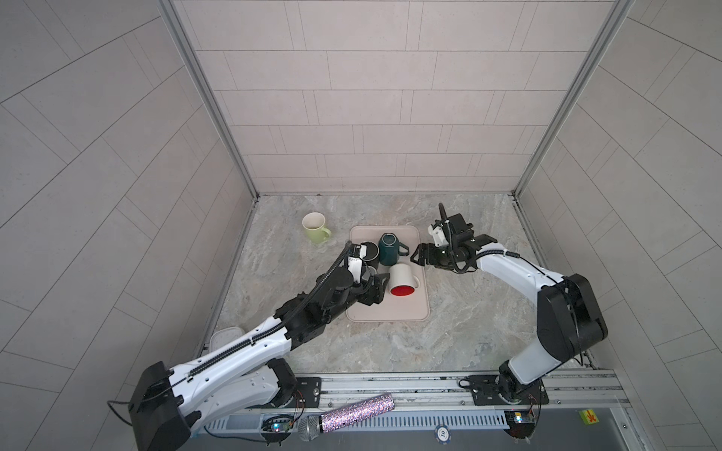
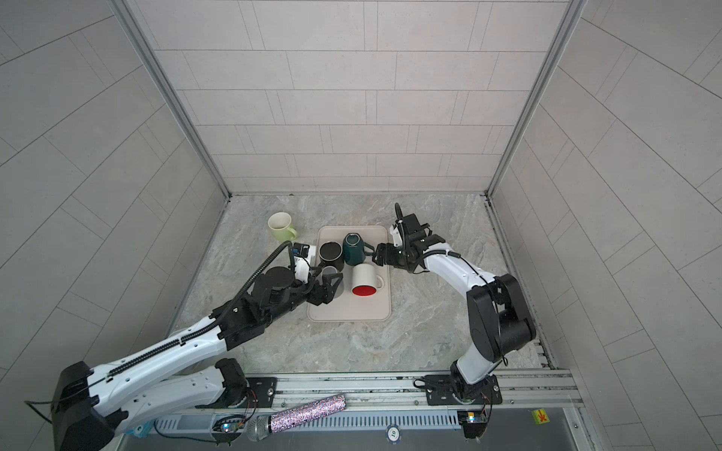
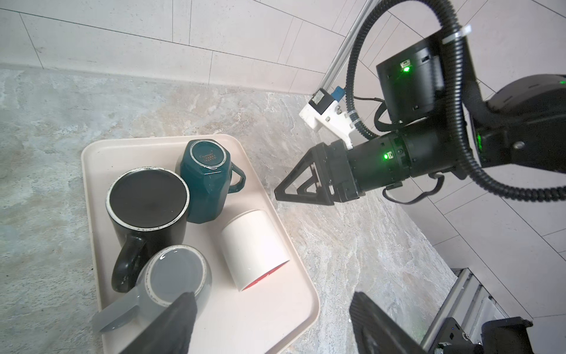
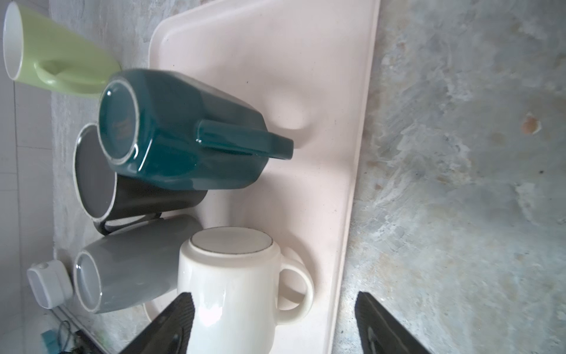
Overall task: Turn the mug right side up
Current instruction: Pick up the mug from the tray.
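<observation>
A white mug (image 1: 404, 279) (image 2: 365, 279) with a red inside lies on its side on the beige tray (image 1: 390, 312), mouth toward the front, handle to the right. My right gripper (image 1: 416, 255) (image 4: 272, 297) hovers open just behind its base, over the tray's right edge, holding nothing; the white mug (image 4: 232, 282) shows between its spread fingers. My left gripper (image 2: 332, 289) (image 3: 272, 298) is open and empty at the tray's left side, one finger over the upside-down grey mug (image 3: 174, 275).
Also upside down on the tray are a black mug (image 1: 370, 252) and a teal mug (image 1: 390, 248), crowded against the white one. A green mug (image 1: 314, 226) stands upright on the marble top, back left. A white lidded box (image 1: 226, 337) sits by the left wall.
</observation>
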Robot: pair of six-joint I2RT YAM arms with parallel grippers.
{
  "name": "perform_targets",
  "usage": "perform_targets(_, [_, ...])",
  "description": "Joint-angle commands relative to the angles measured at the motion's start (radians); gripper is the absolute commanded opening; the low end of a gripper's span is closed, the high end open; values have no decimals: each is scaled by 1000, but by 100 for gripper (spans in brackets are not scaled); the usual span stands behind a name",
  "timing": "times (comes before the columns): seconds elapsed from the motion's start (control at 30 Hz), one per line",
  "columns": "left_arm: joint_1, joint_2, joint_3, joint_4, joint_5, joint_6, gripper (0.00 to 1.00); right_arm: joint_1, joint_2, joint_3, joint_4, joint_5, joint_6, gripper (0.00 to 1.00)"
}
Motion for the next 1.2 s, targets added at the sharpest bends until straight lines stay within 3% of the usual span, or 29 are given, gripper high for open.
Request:
perform_targets(0.0, [10, 12, 19, -7, 16, -4, 85, -29, 60, 26, -74, -133, -112, 76])
perform_targets(0.2, [17, 64, 34, 6, 52, -6, 85, -13, 69, -7, -39, -123, -152, 74])
perform_targets(0.43, [19, 218, 74, 64, 193, -41, 85, -15, 121, -1, 5, -157, -197, 70])
perform_targets(0.87, [19, 286, 90, 30, 165, -47, 85, -3, 179, -13, 105, -226, -207, 69])
perform_targets(1.17, [19, 297, 94, 25, 158, -53, 85, 9, 203, -56, 207, -307, -153, 61])
